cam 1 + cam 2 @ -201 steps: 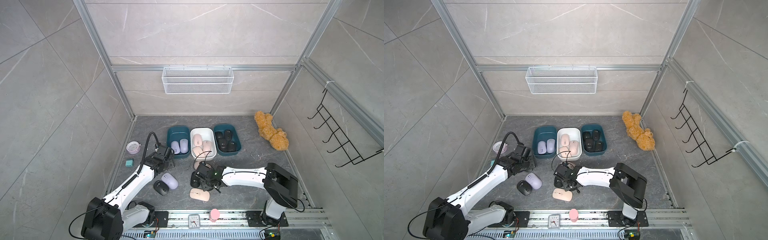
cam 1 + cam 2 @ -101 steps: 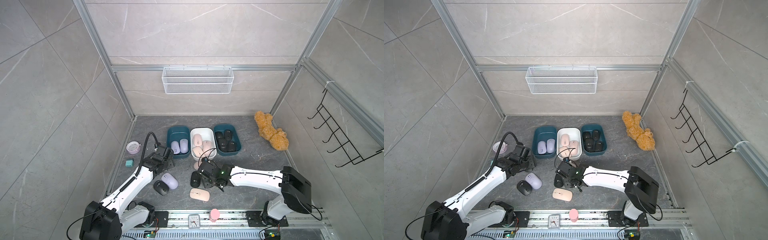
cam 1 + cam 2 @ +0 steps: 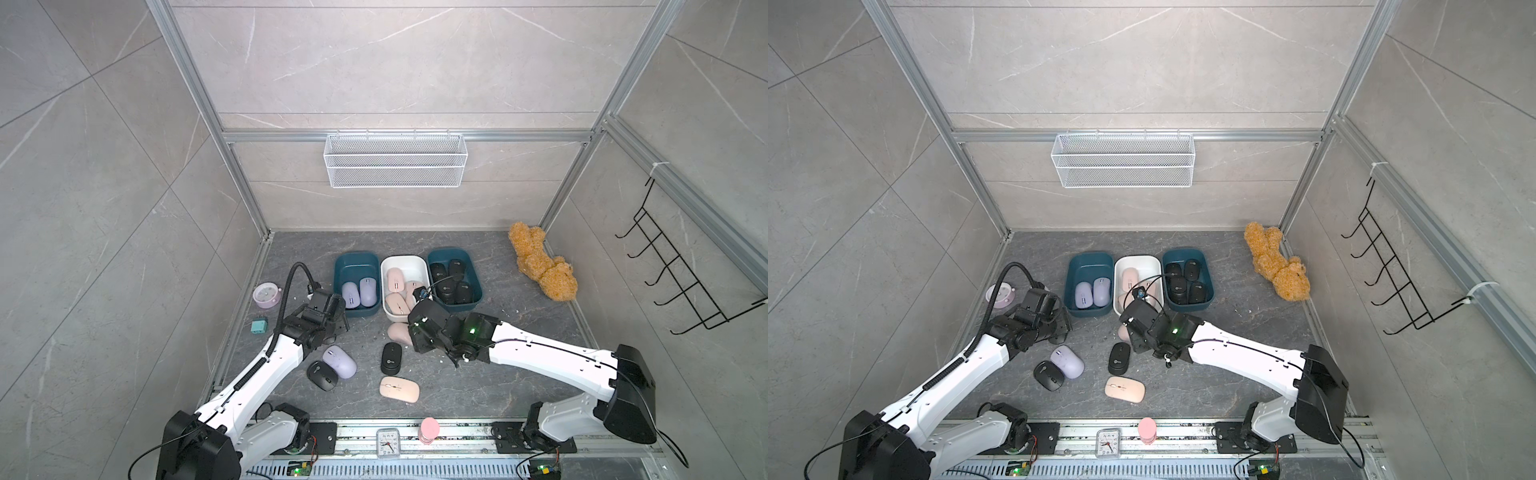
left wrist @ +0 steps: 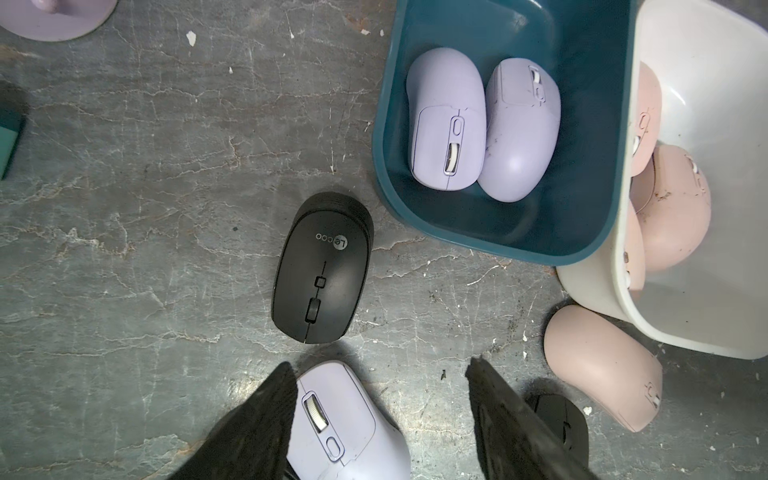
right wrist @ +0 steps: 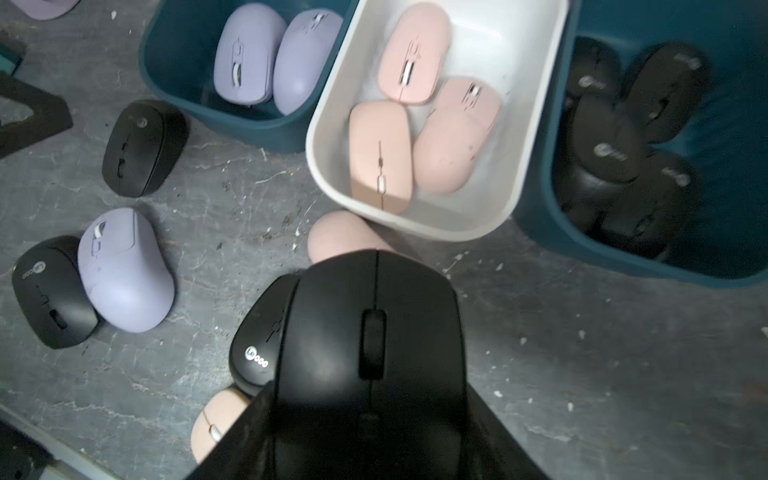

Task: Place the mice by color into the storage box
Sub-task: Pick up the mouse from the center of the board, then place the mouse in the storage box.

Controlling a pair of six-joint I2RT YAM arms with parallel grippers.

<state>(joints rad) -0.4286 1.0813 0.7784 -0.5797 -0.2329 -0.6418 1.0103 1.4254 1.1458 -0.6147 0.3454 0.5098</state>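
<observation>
Both top views: sorting is judged over half done. Already stowed are lavender mice (image 3: pixel 368 291) in the L teal box (image 3: pixel 356 264) beside the white box (image 3: pixel 409 264), pink mice (image 3: pixel 395 279) in the white box, and black mice (image 3: pixel 463 292) in the R teal box (image 3: pixel 449 251) on its other side. Six loose mice (image 3: pixel 391 358) are left on the floor (image 3: pixel 478 399) in front of the white box. Both arms are stretched low toward it.

L wrist view: the L gripper (image 4: pixel 379 365) is held spread & empty, poised over a loose lavender mouse (image 4: pixel 345 424).

R wrist view: the R gripper (image 5: pixel 370 415) is clamped on a black mouse (image 5: pixel 374 332), carried just short of the white box, not yet binned.
</observation>
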